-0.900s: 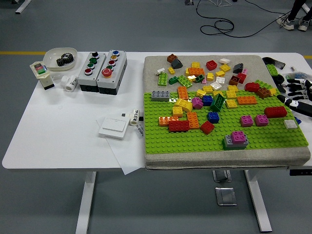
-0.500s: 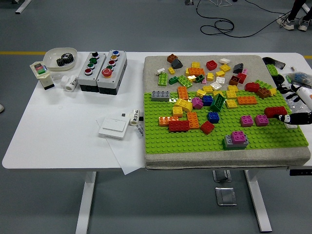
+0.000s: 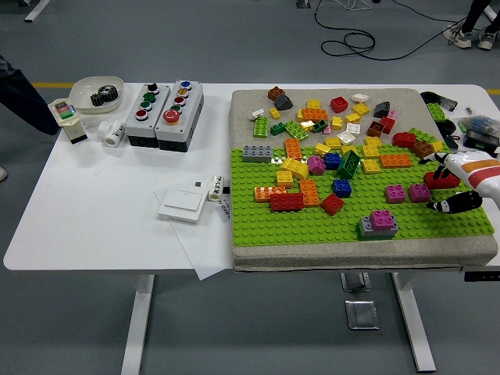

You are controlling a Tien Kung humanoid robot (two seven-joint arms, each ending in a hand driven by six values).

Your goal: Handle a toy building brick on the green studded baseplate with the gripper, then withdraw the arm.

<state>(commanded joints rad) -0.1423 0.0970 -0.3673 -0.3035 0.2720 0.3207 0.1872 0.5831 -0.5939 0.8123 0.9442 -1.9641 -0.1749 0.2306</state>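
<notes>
Your robot's right hand (image 3: 461,191) reaches in from the right edge of the table, over the right end of the green studded baseplate (image 3: 312,226). Its white shell with an orange stripe hangs above the plate, and one dark finger (image 3: 453,205) points left, low over the studs. You can tell from this view that the fingers are apart, not closed on anything. The dark red brick (image 3: 437,179) lies just under the hand's upper edge, near the baseplate's right edge; whether they touch is unclear. Two pink bricks (image 3: 407,192) sit side by side just left of the finger.

Nearer the front edge of the baseplate you see a grey brick (image 3: 375,227) with a pink brick (image 3: 382,218) stacked on it. Toward the middle stand a blue brick (image 3: 341,187), a small red brick (image 3: 332,204), a long red brick (image 3: 286,201) and orange bricks (image 3: 309,192). A loose pile of mixed bricks (image 3: 336,117) covers the grey mat (image 3: 250,101) at the far side.

On the white table (image 3: 94,211), left of the mat, lie a white wall switch (image 3: 182,205) near the middle, two push-button boxes (image 3: 164,113) along the far edge, and a white bowl holding a black gear (image 3: 97,94) at the far left corner. A dark trouser leg of a person shows at the left edge.
</notes>
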